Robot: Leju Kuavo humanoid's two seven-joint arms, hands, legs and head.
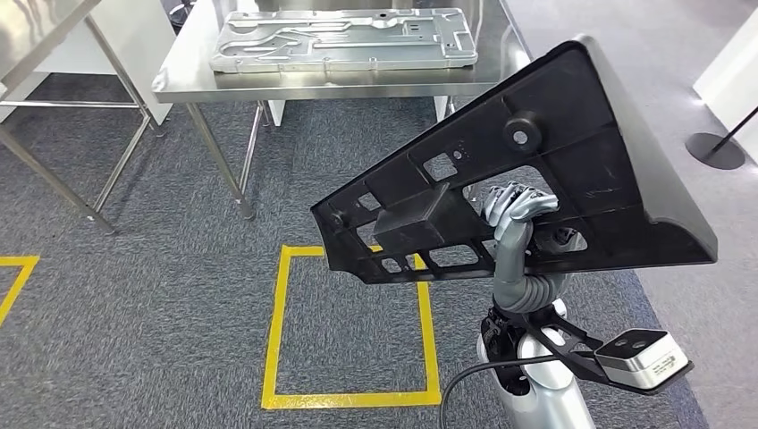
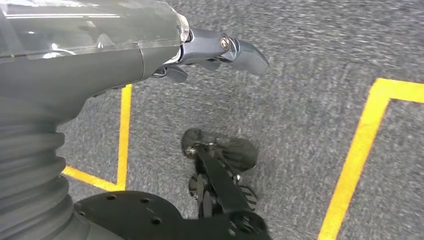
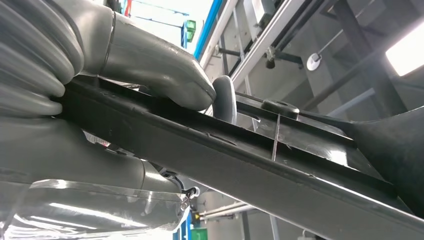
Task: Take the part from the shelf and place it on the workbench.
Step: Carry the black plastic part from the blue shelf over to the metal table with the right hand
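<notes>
My right hand (image 1: 517,213) grips a large black ribbed plastic part (image 1: 536,170), a triangular panel held up and tilted in front of me in the head view. In the right wrist view the thumb (image 3: 160,75) presses on one face of the part (image 3: 260,165) and the fingers clamp its other face. The steel workbench (image 1: 188,76) stands ahead at the top of the head view, beyond a stretch of carpet. My left hand (image 2: 210,50) hangs over the grey carpet with its fingers loosely extended and nothing in it.
A flat silver metal plate (image 1: 344,40) lies on the workbench. A second steel table (image 1: 36,36) stands at the far left. A yellow taped square (image 1: 349,326) marks the carpet before me. A round black stand base (image 1: 715,150) sits at the right.
</notes>
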